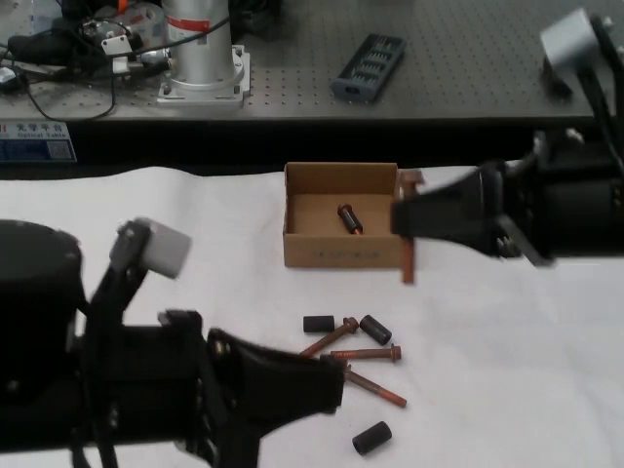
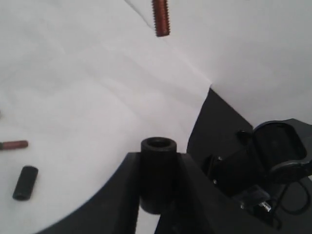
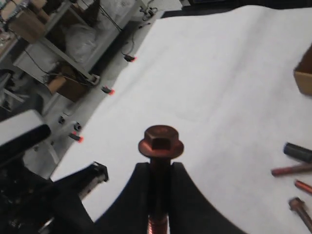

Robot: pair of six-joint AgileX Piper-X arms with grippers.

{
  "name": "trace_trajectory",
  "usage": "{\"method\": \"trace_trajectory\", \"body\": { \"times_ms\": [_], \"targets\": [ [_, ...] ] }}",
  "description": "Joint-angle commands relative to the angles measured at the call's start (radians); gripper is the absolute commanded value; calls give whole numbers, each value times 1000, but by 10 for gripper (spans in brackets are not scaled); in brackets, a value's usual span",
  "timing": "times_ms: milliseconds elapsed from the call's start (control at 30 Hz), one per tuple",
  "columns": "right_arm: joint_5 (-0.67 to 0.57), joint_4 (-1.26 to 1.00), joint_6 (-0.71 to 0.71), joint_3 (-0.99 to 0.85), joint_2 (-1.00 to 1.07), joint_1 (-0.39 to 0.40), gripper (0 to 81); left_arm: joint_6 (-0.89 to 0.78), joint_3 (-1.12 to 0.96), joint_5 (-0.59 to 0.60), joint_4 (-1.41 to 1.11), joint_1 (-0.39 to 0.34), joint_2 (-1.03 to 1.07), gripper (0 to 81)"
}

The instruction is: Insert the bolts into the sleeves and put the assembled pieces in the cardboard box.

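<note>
My left gripper (image 2: 158, 163) is shut on a black sleeve (image 2: 158, 175) that stands upright with its open end up; in the high view this gripper (image 1: 327, 385) is low over the loose parts. My right gripper (image 3: 160, 171) is shut on a copper bolt (image 3: 161, 142), hex head up. Seen from above, the right gripper (image 1: 402, 219) holds that bolt (image 1: 408, 258) upright by the right wall of the cardboard box (image 1: 339, 255). One assembled piece (image 1: 349, 218) lies inside the box. A threaded bolt end (image 2: 161, 18) hangs beyond the held sleeve.
Loose bolts (image 1: 370, 354) and black sleeves (image 1: 319, 324) lie on the white sheet in front of the box, with one sleeve (image 1: 371, 438) nearer the front edge. A metal post (image 1: 200, 49) and a black tray (image 1: 369, 66) stand on the far bench.
</note>
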Motion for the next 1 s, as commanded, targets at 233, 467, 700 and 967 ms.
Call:
{"method": "trace_trajectory", "body": {
  "times_ms": [233, 467, 700, 967],
  "targets": [
    [-46, -127, 36, 0, 14, 19, 18, 4, -3, 114, -71, 65, -9, 6],
    [-36, -149, 34, 0, 66, 92, 18, 24, -3, 119, -71, 65, -9, 6],
    [-31, -163, 13, 0, 102, 122, 18, 26, -3, 157, -71, 70, -9, 6],
    [-31, -194, 12, 0, 102, 122, 18, 27, -3, 148, -71, 114, -9, 6]
  ]
}}
